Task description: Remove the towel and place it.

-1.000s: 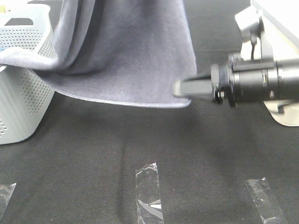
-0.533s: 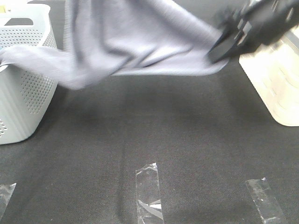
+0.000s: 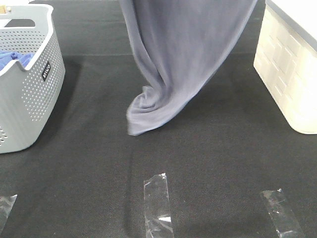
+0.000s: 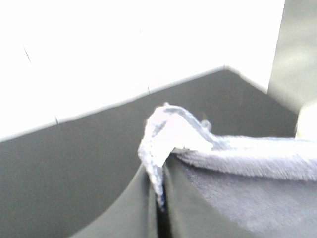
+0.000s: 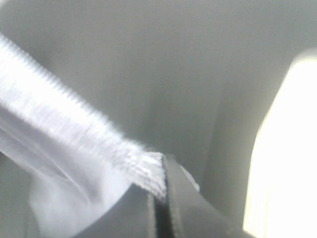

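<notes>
The grey-lavender towel (image 3: 183,59) hangs from above the top edge of the exterior high view down to the black table, its lowest fold just touching or hovering over the mat. Both grippers are out of that view. In the left wrist view my left gripper (image 4: 159,198) is shut on a corner of the towel (image 4: 168,134). In the right wrist view my right gripper (image 5: 159,198) is shut on another hemmed corner of the towel (image 5: 99,144).
A grey perforated basket (image 3: 34,94) stands at the left with a bright blue cloth (image 3: 12,60) inside. A cream box (image 3: 290,74) stands at the right. Clear tape strips (image 3: 157,203) lie on the black mat near the front.
The towel has been lifted out of the basket and now hangs vertically at the centre. The right arm has risen out of the exterior view. The blue cloth in the basket is now uncovered.
</notes>
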{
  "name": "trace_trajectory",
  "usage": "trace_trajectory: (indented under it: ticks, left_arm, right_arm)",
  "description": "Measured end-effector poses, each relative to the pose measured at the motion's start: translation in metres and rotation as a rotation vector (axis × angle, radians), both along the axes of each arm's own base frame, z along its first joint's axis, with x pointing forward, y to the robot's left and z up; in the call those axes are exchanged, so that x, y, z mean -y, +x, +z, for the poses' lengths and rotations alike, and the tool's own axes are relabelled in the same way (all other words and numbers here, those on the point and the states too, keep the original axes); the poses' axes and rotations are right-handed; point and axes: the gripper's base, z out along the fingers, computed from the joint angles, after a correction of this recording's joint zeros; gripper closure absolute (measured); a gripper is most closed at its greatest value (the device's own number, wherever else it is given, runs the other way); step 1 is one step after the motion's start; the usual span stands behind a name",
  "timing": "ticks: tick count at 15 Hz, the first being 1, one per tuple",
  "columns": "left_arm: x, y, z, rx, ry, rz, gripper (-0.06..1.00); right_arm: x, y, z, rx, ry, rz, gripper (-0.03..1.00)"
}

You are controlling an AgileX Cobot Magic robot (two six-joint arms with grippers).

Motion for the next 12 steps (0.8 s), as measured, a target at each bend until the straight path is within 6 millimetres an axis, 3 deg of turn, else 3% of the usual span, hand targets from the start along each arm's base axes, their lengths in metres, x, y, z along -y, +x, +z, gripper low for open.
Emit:
trace_trajectory:
  ticks: [2, 5, 8, 12]
  left_arm:
    - [-0.012, -0.022, 0.029, 0.077, -0.026, 0.006, 0.94]
    - [-0.016, -0.026, 0.03, 0.054, -0.013, 0.017, 0.94]
    - [-0.009, -0.008, -0.003, -0.1, 0.07, 0.053, 0.94]
    - [0.004, 0.035, -0.07, -0.27, 0.261, 0.147, 0.94]
  right_arm:
    - [0.0, -0.01, 0.031, 0.117, 0.024, 0.013, 0.97]
    - [0.0, -0.014, 0.038, 0.131, 0.025, 0.027, 0.97]
    - [-0.003, -0.003, 0.018, 0.007, -0.013, 0.044, 0.97]
    - [-0.013, 0.041, -0.033, -0.166, -0.052, 0.052, 0.97]
